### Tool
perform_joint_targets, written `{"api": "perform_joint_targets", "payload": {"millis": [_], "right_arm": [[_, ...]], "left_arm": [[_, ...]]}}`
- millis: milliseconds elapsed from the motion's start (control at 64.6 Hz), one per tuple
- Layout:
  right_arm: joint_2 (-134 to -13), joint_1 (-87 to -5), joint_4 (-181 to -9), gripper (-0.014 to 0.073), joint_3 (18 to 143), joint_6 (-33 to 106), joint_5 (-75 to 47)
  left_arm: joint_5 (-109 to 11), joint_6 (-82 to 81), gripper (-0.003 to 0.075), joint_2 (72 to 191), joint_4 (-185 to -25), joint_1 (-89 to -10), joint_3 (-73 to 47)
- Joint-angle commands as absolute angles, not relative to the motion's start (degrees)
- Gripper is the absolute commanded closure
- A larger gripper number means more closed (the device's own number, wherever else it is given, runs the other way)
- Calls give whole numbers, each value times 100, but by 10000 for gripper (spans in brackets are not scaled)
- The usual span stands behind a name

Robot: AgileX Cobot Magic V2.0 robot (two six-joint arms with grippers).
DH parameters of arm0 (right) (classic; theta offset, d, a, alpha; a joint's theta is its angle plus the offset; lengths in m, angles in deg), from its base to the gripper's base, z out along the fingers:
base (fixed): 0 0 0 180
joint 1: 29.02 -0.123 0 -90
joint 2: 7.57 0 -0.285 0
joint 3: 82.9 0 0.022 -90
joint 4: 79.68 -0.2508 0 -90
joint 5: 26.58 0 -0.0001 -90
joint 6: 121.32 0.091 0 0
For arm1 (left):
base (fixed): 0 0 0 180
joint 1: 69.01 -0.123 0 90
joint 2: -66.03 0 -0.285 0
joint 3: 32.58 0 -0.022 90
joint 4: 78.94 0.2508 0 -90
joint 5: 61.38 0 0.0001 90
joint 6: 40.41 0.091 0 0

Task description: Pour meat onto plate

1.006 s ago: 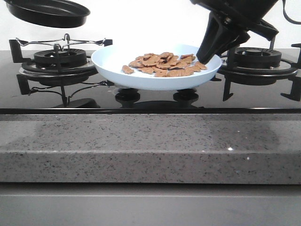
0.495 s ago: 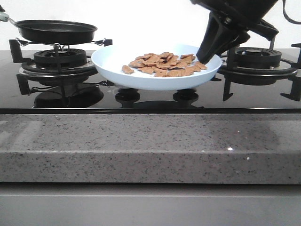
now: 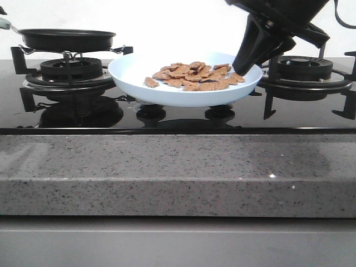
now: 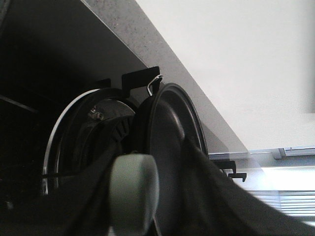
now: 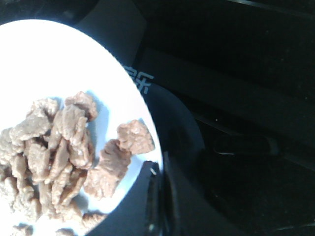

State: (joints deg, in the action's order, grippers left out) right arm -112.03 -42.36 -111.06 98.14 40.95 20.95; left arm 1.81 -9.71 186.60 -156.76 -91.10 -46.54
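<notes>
Lowered onto burner – round black pan [image 3: 67, 39], ragged meat [image 3: 192, 76] on smooth plate [image 3: 133, 78], right fingers [image 3: 247, 58] clamp rim, left unclear.

A smooth, pale-blue plate [image 3: 139, 83] with a soft sheen holds fibrous, matt brown meat [image 3: 192, 77] above a mirror-glossy black glass cooktop [image 3: 311, 119]. Matt black metal grates [image 3: 61, 75] flank it; a dark, satin-finished pan [image 3: 67, 39] with a smooth pale plastic-looking handle [image 4: 134, 189] sits on one. The front surface [image 3: 178, 172] is speckled grey stone, lightly polished.
</notes>
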Motion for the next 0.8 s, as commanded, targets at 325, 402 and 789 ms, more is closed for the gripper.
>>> {"api": "perform_joint_targets", "payload": {"millis": [325, 402, 789], "right_arm": [[-10901, -4225, -11266, 706, 9936, 4011, 1932], [-10901, -4225, -11266, 706, 9936, 4011, 1932], [-10901, -4225, -11266, 706, 9936, 4011, 1932]], "left_arm": [[468, -796, 162, 18354, -15591, -9158, -5064], [519, -1102, 164, 18330, -15071, -9158, -5397], [732, -2319, 165, 17716, -12428, -9100, -6828]]}}
